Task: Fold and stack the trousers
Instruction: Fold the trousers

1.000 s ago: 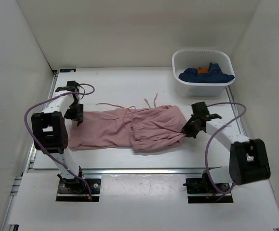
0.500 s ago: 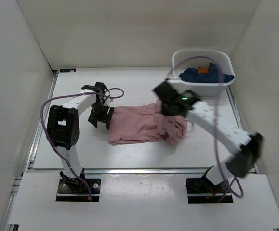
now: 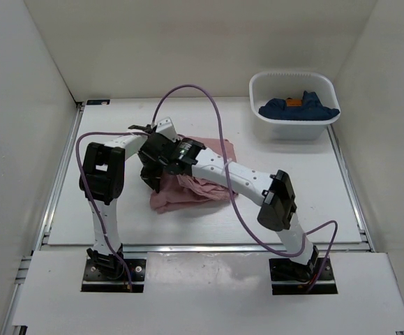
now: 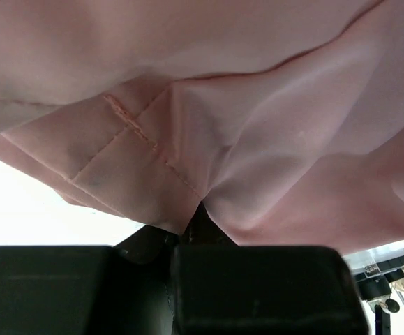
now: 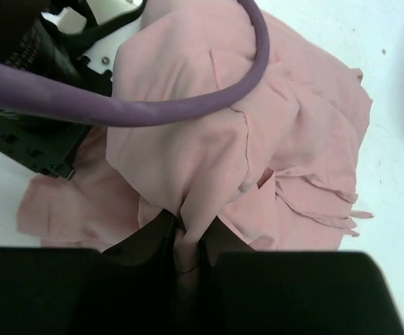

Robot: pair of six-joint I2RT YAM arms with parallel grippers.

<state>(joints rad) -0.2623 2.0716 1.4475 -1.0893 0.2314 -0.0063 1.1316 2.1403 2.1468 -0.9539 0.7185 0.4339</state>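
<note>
The dusty-pink trousers [image 3: 196, 185] lie bunched in a folded heap left of the table's middle. My left gripper [image 3: 148, 177] sits at the heap's left edge, and in the left wrist view it [image 4: 196, 209] is shut on a pinch of the trousers [image 4: 257, 105] beside a stitched hem. The right arm reaches across the table, with my right gripper [image 3: 164, 155] over the heap's upper left. In the right wrist view that gripper [image 5: 188, 232] is shut on a fold of the trousers [image 5: 202, 139], which hang in front of it.
A white tub [image 3: 296, 130] stands at the back right with a dark blue garment [image 3: 298, 107] inside. The right arm's purple cable [image 3: 188, 89] loops high over the table and the left arm's cable crosses the right wrist view. White walls enclose the table.
The right arm swung far left, carrying its end of the trousers over the rest. The left gripper moved right and shut on the fabric. The trousers went from spread out to a compact heap.
</note>
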